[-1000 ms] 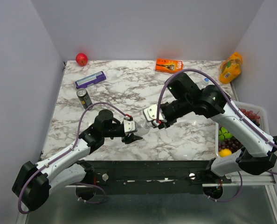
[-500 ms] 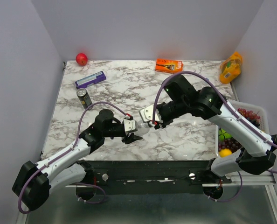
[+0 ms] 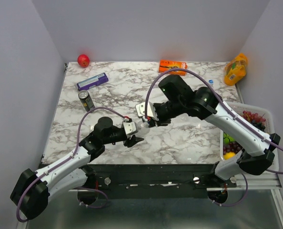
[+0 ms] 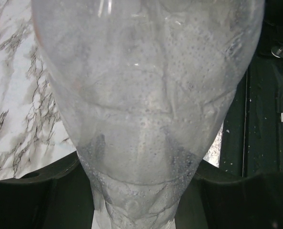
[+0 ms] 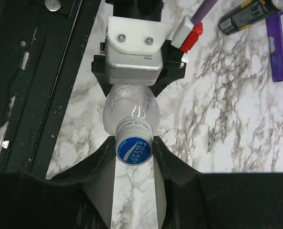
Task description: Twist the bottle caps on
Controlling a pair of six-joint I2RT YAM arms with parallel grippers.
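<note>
Over the marble table (image 3: 189, 143), the left gripper (image 3: 134, 137) clamps the bottle (image 5: 131, 110) — the right gripper (image 3: 146, 120), pinching the cap (image 5: 134, 150), should twist squarely on-axis.

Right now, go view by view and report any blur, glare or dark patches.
Left wrist: the bottle fills the frame, too close, soft and hazy. Right wrist: sharp, the bottle cap lettering readable, one glare spot on the bottle's shoulder, the right arm's fingers dark. Top external: evenly lit, sharp, the clear bottle hard to pick out.

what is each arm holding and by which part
Left gripper: jaws around the body of the clear bottle. Right gripper: jaws pinching the sides of the blue cap on its neck.
</note>
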